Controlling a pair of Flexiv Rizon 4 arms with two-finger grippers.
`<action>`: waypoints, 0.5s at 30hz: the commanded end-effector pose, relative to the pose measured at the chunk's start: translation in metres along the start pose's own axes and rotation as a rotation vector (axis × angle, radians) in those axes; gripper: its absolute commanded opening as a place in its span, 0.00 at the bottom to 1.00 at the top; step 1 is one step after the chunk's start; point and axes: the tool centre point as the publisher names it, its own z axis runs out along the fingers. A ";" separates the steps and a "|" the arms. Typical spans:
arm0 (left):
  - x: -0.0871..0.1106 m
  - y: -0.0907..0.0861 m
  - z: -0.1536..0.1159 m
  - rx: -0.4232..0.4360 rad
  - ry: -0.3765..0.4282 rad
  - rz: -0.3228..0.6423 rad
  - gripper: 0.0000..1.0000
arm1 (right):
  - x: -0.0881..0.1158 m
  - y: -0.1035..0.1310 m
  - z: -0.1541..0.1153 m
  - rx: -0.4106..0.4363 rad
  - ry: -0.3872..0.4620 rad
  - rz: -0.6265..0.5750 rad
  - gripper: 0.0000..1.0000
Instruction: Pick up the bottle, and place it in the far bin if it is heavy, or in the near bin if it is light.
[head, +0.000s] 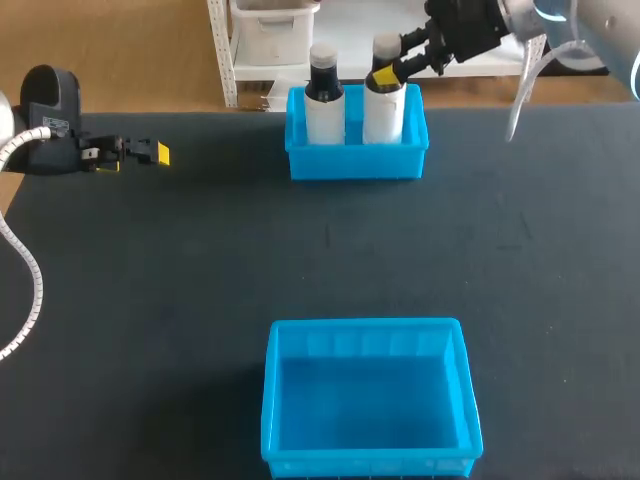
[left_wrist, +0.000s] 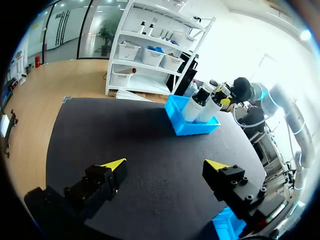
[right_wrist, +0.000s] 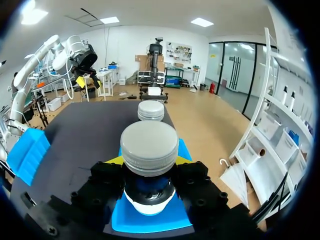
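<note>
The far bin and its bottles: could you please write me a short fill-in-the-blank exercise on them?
The far bin holds ___ upright bottles.
The right gripper grips one bottle by its ___.
The left gripper hangs ___ above the table, holding nothing.
Missing words: two; neck; open.

Far bin (head: 356, 160) sits at back centre of the tabletop (head: 180, 260). Near bin (head: 285, 400) is at the front edge, straight before it and well apart. In the far bin, upright and side by side: left bottle (head: 324, 110), right bottle (head: 384, 115). Right hand (head: 385, 75) is at the right bottle's neck, one finger touching each side. Left hand (head: 155, 153) is over the tabletop's far-left part, well apart from both bins.
</note>
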 end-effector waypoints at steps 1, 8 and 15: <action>0.000 0.000 0.000 0.000 0.000 0.000 1.00 | 0.001 -0.012 0.006 -0.210 -0.004 0.000 0.00; 0.000 0.000 0.000 0.000 0.000 0.000 1.00 | 0.005 -0.012 0.013 -0.214 -0.001 0.006 0.00; 0.000 0.000 0.000 0.000 0.000 0.000 1.00 | 0.010 -0.013 0.016 -0.214 0.006 0.018 0.00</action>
